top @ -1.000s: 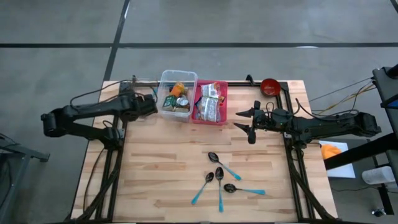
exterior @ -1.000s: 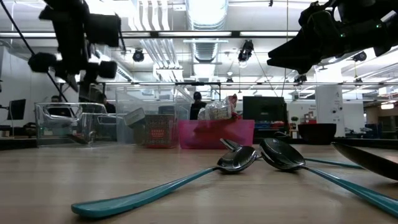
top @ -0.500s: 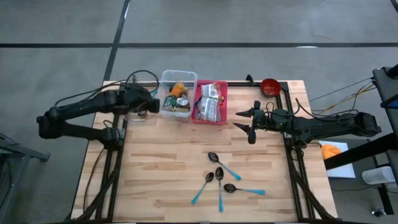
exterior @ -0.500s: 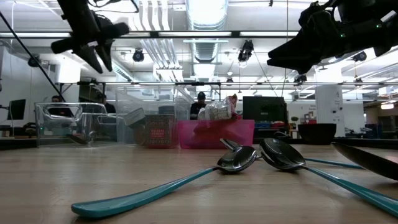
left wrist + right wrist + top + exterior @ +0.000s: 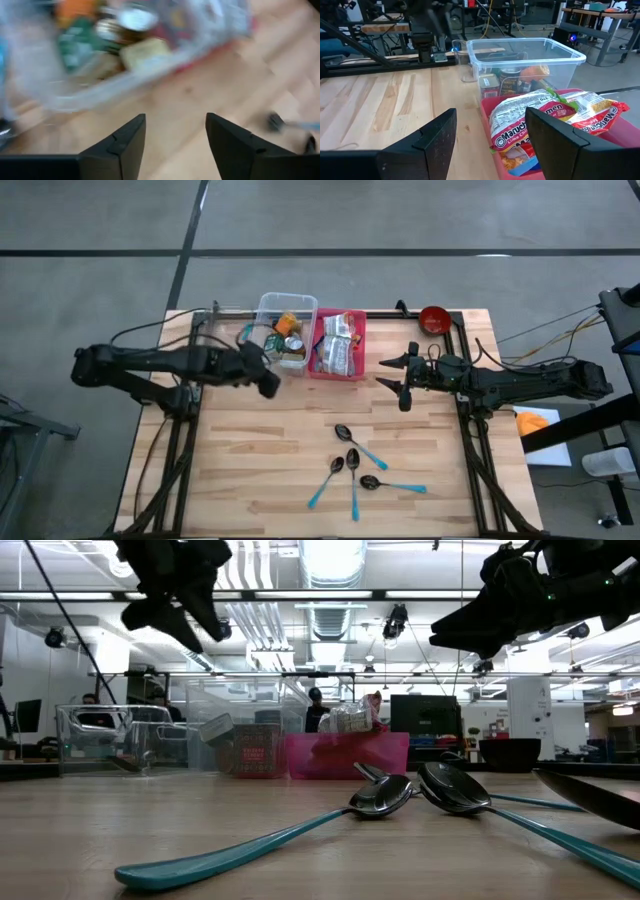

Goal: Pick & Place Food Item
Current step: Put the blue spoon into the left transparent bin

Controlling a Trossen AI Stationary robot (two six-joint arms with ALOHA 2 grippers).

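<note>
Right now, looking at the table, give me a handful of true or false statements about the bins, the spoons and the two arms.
1. The clear bin sits beside the pink bin. True.
2. Noodle packets lie in the clear bin. False: they lie in the pink bin.
3. Four teal-handled spoons lie on the table. True.
4. The left gripper holds a can. False: its fingers are apart and hold nothing.
5. The right gripper is inside the pink bin. False: it hangs beside it, over the table.

Clear bin [image 5: 285, 310] sits left of, apparently touching, noodle bin [image 5: 340, 350].
</note>
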